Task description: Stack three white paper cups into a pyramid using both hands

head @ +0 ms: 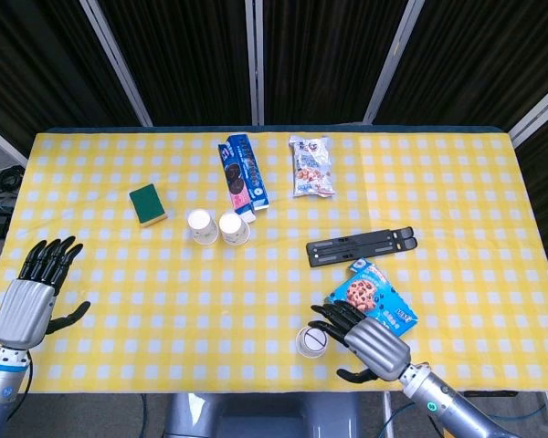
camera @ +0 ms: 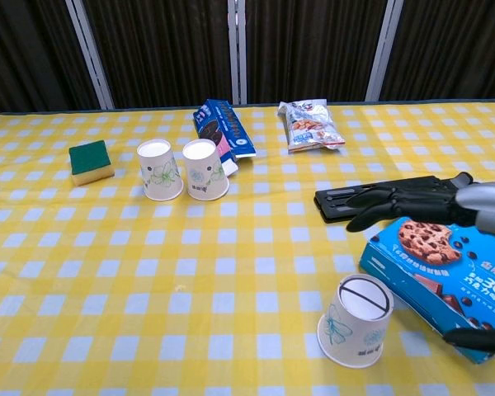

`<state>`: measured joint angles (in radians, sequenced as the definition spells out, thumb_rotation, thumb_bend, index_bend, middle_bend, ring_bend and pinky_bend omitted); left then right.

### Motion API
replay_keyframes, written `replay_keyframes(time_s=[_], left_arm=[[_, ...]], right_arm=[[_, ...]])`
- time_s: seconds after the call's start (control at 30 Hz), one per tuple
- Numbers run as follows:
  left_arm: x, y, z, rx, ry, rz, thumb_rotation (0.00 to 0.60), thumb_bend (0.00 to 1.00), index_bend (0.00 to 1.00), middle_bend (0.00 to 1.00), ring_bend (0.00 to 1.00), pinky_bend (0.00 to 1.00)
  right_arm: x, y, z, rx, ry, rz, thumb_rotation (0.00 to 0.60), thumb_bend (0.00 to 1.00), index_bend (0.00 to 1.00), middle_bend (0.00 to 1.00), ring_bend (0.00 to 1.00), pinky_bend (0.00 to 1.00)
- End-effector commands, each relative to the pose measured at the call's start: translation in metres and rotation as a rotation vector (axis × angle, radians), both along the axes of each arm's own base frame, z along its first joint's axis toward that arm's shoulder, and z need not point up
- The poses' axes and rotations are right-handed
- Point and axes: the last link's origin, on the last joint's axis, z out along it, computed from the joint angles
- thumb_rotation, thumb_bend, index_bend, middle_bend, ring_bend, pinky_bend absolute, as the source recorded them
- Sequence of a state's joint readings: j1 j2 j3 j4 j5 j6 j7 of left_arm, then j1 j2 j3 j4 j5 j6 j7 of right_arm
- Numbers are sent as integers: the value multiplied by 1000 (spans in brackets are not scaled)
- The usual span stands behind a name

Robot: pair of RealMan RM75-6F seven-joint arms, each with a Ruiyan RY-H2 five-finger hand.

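Note:
Two white paper cups stand upside down and side by side at mid-table: the left cup [head: 202, 227] [camera: 159, 170] and the right cup [head: 234, 228] [camera: 205, 170]. A third cup [head: 311, 342] [camera: 355, 321] stands upside down near the front edge, beside the cookie box. My right hand [head: 367, 343] [camera: 429, 203] hovers just right of this cup with fingers spread, holding nothing and apart from it. Over the table's left edge my left hand [head: 29, 298] is open and empty; it does not show in the chest view.
A blue chocolate-chip cookie box [head: 380, 310] [camera: 445, 272] lies right of the near cup. A black folding stand [head: 362, 247], a green sponge [head: 148, 203], a blue biscuit pack [head: 244, 172] and a snack bag [head: 311, 168] lie farther back.

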<state>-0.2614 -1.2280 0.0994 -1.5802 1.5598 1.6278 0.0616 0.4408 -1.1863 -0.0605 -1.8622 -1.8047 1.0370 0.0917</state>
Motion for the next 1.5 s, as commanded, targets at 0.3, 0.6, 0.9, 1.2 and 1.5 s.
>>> replay_keyframes(time_s=[0.3,0.6,0.9,1.2,1.5], left_arm=[[0,-1,1,-10,-6,-3,600,230,0,0,0,0],[2,-2,-1,-15,-1,-8,600,231,0,0,0,0],[2,-2,-1,-18,1,-7,600,230,0,0,0,0],[3,-2,-1,-17,0,-9,600,230,0,0,0,0],[3,-2,0,-16,-2,-10,600,230,0,0,0,0]], right_arm=[[7,-17,-35,30,28,-39,600,160,217,0,0,0],[3,-25,-47,28,44,-68,600,190,225,0,0,0],[0,-28,-55,36,61,-87,600,218,280,0,0,0],[-5,-30,-58,31,73,-100,600,245,357,38,0,0],[-1,-30,-55,11,55,-93,600,265,433,88,0,0]])
